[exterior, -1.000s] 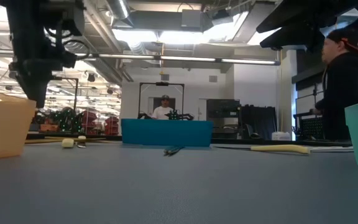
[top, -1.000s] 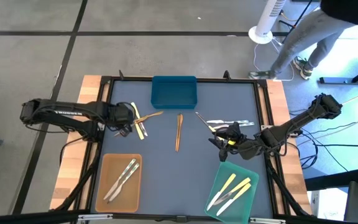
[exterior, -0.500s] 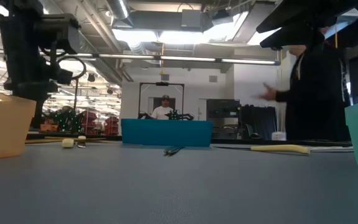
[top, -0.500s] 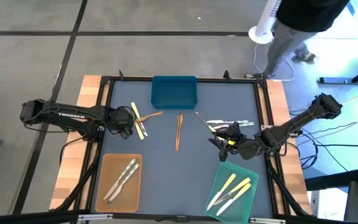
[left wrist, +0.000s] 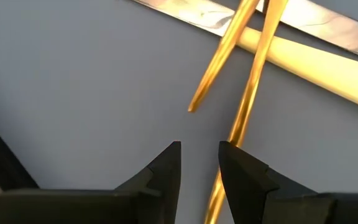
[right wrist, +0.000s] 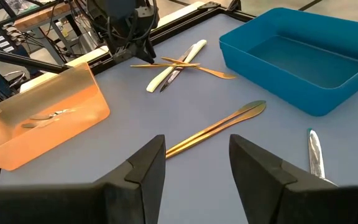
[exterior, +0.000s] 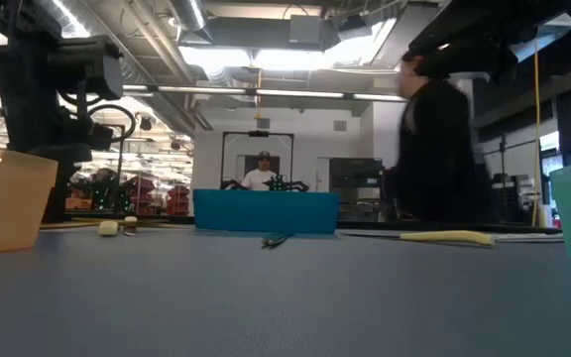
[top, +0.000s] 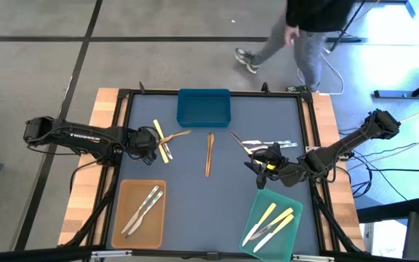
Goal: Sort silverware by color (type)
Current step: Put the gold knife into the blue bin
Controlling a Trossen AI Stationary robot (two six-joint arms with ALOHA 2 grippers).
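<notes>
- We see the left gripper (top: 153,142) low over the mat near the table's left edge (top: 124,145), its fingers (left wrist: 166,171) a little apart with nothing between them.
- Just beyond its tips lies a crossed cluster: a pale yellow knife (top: 162,145) with thin gold-brown utensils (top: 174,135) over it; one gold stem (left wrist: 248,93) runs down beside a finger.
- At the near left edge, the tan tray (top: 141,212) holds two silvery pieces (top: 144,206).
- We find the blue tray (top: 204,108) against the far edge, empty inside.
- In the open middle of the mat lies a pair of long gold-brown utensils (top: 209,153), well apart from everything else.
- Right of centre, silvery utensils (top: 268,144) lie on the mat, with the right gripper (top: 257,166) just beside them, fingers (right wrist: 143,171) spread and holding nothing.
- At the near right corner, the green tray (top: 273,222) carries pale yellow pieces (top: 275,217) and a silvery one.
- A person (top: 308,29) walks past the far side.
</notes>
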